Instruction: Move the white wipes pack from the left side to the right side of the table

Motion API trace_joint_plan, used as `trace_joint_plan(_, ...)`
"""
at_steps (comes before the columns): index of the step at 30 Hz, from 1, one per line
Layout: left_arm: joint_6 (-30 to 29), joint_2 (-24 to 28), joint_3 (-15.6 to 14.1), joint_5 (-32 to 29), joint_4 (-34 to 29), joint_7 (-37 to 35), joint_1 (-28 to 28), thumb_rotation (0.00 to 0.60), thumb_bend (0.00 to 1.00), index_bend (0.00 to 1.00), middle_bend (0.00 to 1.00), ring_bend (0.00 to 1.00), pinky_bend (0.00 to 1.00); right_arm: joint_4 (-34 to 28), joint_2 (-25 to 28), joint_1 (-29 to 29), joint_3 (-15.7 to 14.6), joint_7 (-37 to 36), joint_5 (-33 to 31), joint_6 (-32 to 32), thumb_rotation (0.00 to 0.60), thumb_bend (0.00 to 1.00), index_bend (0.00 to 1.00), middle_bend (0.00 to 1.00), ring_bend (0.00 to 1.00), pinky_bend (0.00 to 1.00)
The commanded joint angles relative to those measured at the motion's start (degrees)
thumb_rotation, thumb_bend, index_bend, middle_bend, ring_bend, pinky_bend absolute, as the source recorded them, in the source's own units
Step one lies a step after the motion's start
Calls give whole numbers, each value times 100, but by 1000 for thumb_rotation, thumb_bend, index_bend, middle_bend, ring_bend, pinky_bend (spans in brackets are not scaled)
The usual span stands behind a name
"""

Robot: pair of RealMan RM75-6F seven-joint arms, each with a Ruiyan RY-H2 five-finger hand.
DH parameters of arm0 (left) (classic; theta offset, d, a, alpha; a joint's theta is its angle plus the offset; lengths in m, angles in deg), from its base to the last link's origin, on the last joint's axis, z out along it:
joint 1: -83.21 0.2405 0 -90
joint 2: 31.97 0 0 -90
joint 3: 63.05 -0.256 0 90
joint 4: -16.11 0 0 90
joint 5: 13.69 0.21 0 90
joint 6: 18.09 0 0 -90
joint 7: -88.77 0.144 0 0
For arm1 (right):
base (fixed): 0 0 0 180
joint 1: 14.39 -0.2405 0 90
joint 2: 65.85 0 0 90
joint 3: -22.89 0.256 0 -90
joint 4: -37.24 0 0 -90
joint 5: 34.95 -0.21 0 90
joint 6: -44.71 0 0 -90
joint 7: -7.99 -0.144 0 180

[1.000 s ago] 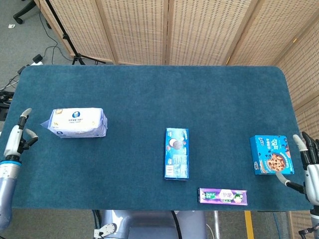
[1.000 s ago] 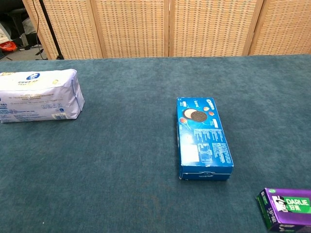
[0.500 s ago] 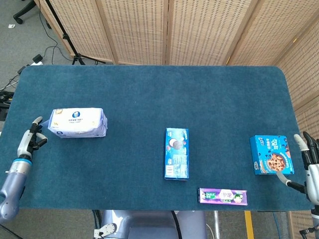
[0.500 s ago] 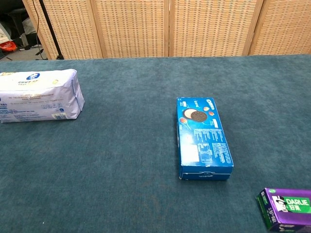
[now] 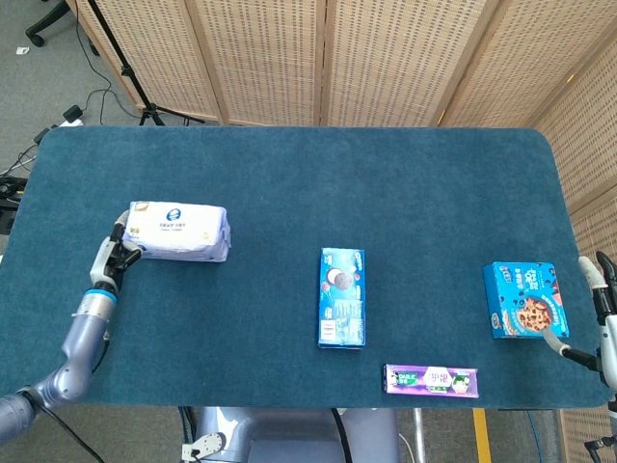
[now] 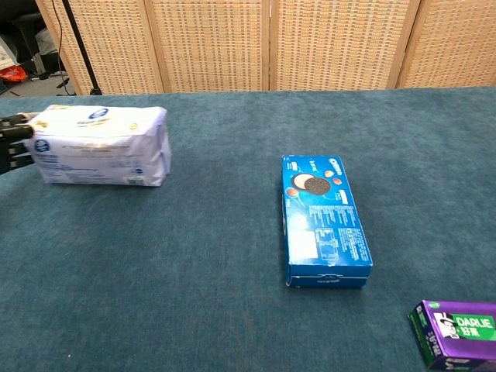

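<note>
Nearest edge of the fuzzy teal carpet-like counter (image 5: pixel 289 183) has a slim purple cardboard box (image 5: pixel 431 379), glossy. A bit further, mid-counter, a long blue cookie box (image 5: pixel 341 296) lies flat. At right, a squarish blue cookie carton (image 5: pixel 523 299), with the right hand (image 5: pixel 603 307) just beside it, fingers apart, holding nothing. Far left, the soft white plastic wipes pack (image 5: pixel 179 232), pillowy. The left hand (image 5: pixel 109 262) presses its left end; can't tell if it's gripping.
</note>
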Motion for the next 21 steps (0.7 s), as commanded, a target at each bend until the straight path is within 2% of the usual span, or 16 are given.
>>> trace_joint_plan(1, -91, -232, 85, 108, -67, 145, -176, 600, 1000, 0, 0, 0, 0, 17, 9, -7, 14, -28, -27, -20, 600, 0, 0, 0, 0, 0)
trace_joint_plan(5, -228, -389, 122, 145, -182, 311, -277, 600, 1000, 0, 0, 0, 0, 34, 18, -20, 26, -54, -69, -59, 600, 0, 0, 0, 0, 0)
trace_joint_plan(11, -517, -785, 264, -132, -248, 749, -550, 600, 1000, 0, 0, 0, 0, 55, 50, -21, 45, -155, -127, -93, 600, 0, 0, 0, 0, 0)
trace_joint_plan(21, -622, -894, 357, -327, -333, 1123, -659, 600, 1000, 0, 0, 0, 0, 53, 66, -8, 43, -202, -121, -78, 600, 0, 0, 0, 0, 0)
